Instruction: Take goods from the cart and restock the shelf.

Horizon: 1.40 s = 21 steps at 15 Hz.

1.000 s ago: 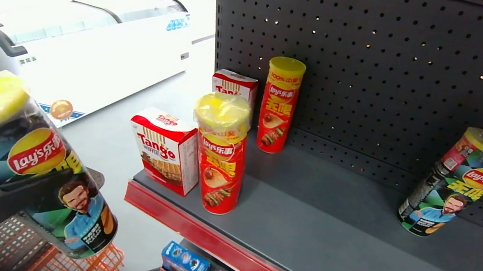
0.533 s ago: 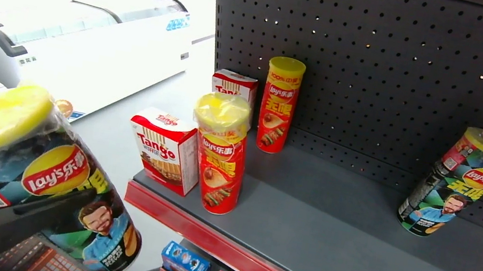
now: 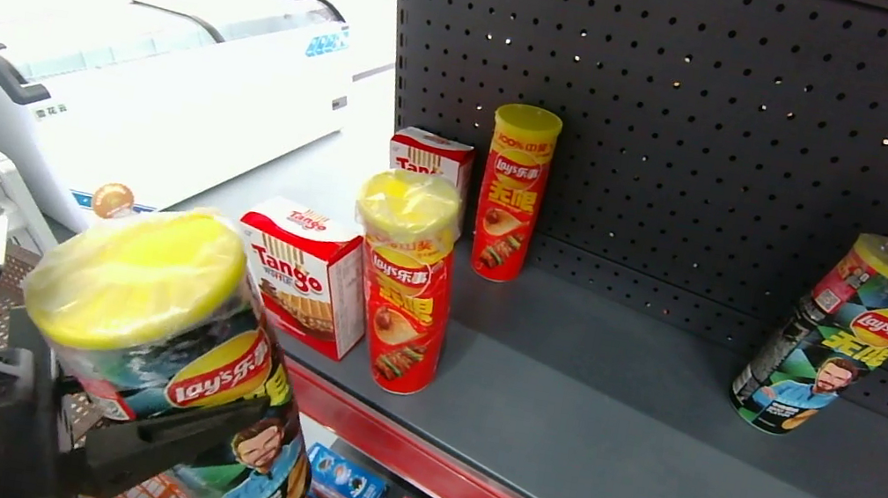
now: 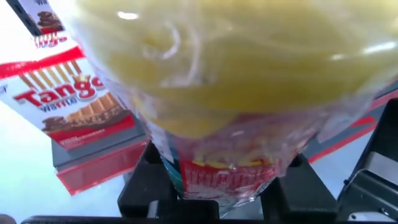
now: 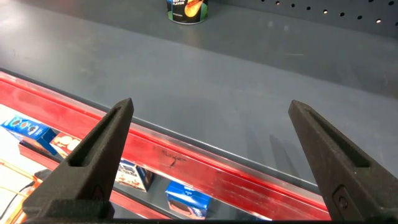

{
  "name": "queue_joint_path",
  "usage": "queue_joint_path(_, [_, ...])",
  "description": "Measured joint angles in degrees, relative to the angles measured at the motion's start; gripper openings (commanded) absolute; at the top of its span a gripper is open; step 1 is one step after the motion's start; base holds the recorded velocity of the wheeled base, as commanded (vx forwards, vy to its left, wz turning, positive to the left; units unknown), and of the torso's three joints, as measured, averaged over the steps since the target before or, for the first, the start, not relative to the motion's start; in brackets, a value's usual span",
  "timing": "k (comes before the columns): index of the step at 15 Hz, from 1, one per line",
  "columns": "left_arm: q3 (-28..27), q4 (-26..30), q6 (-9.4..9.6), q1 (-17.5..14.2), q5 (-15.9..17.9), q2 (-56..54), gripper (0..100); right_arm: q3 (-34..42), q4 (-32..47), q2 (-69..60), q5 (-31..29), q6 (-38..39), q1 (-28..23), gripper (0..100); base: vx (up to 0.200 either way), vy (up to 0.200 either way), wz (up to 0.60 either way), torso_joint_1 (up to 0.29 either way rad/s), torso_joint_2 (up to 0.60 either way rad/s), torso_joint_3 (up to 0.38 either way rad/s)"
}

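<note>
While the left gripper (image 3: 157,428) is clamping a yellow-lidded green cylindrical chip can (image 3: 151,301), the right gripper (image 5: 211,106) is hovering with jaws spread.

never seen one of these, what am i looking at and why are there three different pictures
This is a two-armed robot restocking a shop shelf. The big picture comes from a camera on its head, looking down at the grey shelf. The other two come from cameras on its wrists, one per arm.

The left claw is shut on a green can of chips with a yellow lid, held just off the shelf's front left corner. The left wrist picture sees that lid close up. The right claw is open and holds nothing, above the shelf's red front edge.

On the shelf stand the front red can, the back red can, the front box, the back box and a second green can at the back right.
</note>
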<state>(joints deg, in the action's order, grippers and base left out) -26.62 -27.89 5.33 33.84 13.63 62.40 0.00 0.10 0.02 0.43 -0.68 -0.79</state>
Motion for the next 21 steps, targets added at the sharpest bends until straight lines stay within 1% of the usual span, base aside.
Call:
queue_joint_path(3, [-4.1, -0.2, 0.35, 1.0, 0.1, 3.7, 0, 0.0, 0.0, 0.0, 0.0, 0.1, 0.0, 100, 0.0, 0.0, 0.0, 0.0, 0.0, 0.0])
queue_joint_path(5, [-5.1, -0.1, 0.39, 2.6, 0.2, 5.1, 0, 0.0, 0.0, 0.0, 0.0, 0.1, 0.0, 100, 0.0, 0.0, 0.0, 0.0, 0.0, 0.0])
queue_joint_path(9, [-5.0, -0.2, 0.24, 6.0, 0.4, 5.9, 0, 0.0, 0.0, 0.0, 0.0, 0.1, 0.0, 100, 0.0, 0.0, 0.0, 0.0, 0.0, 0.0])
queue_joint_path(14, [-4.9, -0.2, 0.22, 6.6, 0.4, 6.0, 0, 0.0, 0.0, 0.0, 0.0, 0.0, 0.0, 100, 0.0, 0.0, 0.0, 0.0, 0.0, 0.0])
queue_joint_path(21, [-4.7, -0.2, 0.13, 6.6, 0.3, 6.0, 0, 0.0, 0.0, 0.0, 0.0, 0.0, 0.0, 100, 0.0, 0.0, -0.6, 0.003, 0.0, 0.002])
